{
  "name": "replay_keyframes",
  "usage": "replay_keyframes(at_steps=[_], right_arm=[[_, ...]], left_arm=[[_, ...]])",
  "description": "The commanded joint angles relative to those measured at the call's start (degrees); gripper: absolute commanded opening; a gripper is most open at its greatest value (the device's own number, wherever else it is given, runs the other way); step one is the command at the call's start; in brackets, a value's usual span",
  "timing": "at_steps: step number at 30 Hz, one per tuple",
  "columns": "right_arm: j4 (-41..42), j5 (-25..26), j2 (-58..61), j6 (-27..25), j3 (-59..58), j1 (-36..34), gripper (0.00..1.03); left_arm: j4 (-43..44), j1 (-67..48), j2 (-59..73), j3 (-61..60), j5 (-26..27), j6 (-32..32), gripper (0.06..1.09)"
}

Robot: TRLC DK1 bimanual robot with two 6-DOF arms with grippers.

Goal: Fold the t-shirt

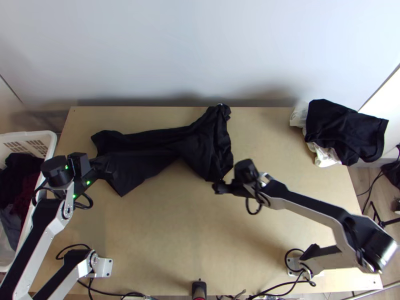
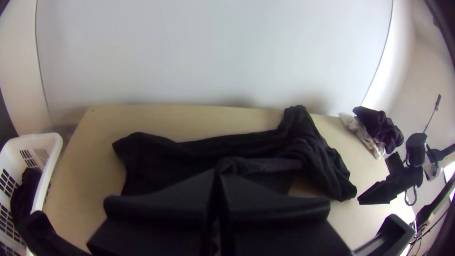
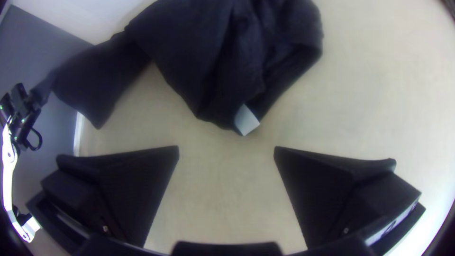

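Just below top view's centre, we hold right gripper wide — t-shirt just above; left gripper pinches its left end.

Readable print: none; I can make out no word, brand or number;
T-shirt tag: a small pale tag sits at the four o'clock corner of the black t-shirt, with twelve at the top view's far side; I get no letters off it;
Gripper label: a pale strip with dark marks is on my right gripper, at four o'clock from the shirt's middle; the marks are too unclear to read
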Motion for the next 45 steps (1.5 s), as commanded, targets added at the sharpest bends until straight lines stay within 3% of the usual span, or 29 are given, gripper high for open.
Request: replay_keyframes(at_steps=[1, 10, 12, 15, 16, 22, 26, 33, 40, 45], right_arm=[[3.8, 0.3, 6.7, -0.1, 4.3, 1.1, 0.93], [11.2, 3.1, 7.8, -1.2, 3.5, -2.6, 0.92], [11.5, 3.4, 7.9, -1.4, 3.8, -3.0, 0.75], [12.9, 6.5, 7.9, -1.6, 4.3, -2.9, 0.20], [12.9, 6.6, 8.0, -2.4, 4.6, -2.9, 0.08], [12.9, 8.4, 6.5, -4.4, 3.2, -2.2, 0.03], [12.7, 8.4, 3.6, -4.0, 5.2, -5.4, 0.03], [8.6, 8.4, -1.4, -3.2, 20.0, -12.6, 0.03], [6.7, 8.5, 1.4, -3.5, 31.1, -17.0, 0.03], [7.2, 15.7, 6.7, -3.2, 35.5, -19.6, 0.03]], left_arm=[[-0.5, 0.6, -2.6, -1.9, 0.0, 0.5, 0.09], [1.0, -0.1, -2.7, -3.6, 0.1, 0.5, 0.09], [1.0, -0.2, -2.7, -3.8, 0.2, 0.5, 0.09], [1.7, -0.1, -2.7, -4.6, 0.2, 0.8, 0.09], [1.7, -0.1, -2.7, -4.8, 0.2, 0.9, 0.09], [1.7, -0.1, -3.8, -6.4, 0.2, 0.9, 0.09], [1.7, 0.1, -4.4, -7.1, 0.1, 0.9, 0.09], [1.1, 0.4, -9.3, -8.7, 0.3, 0.3, 0.09], [0.6, 0.4, -20.7, -9.2, 2.5, -5.8, 0.09], [-0.6, 0.8, -28.3, -8.9, 3.5, -9.4, 0.09]])
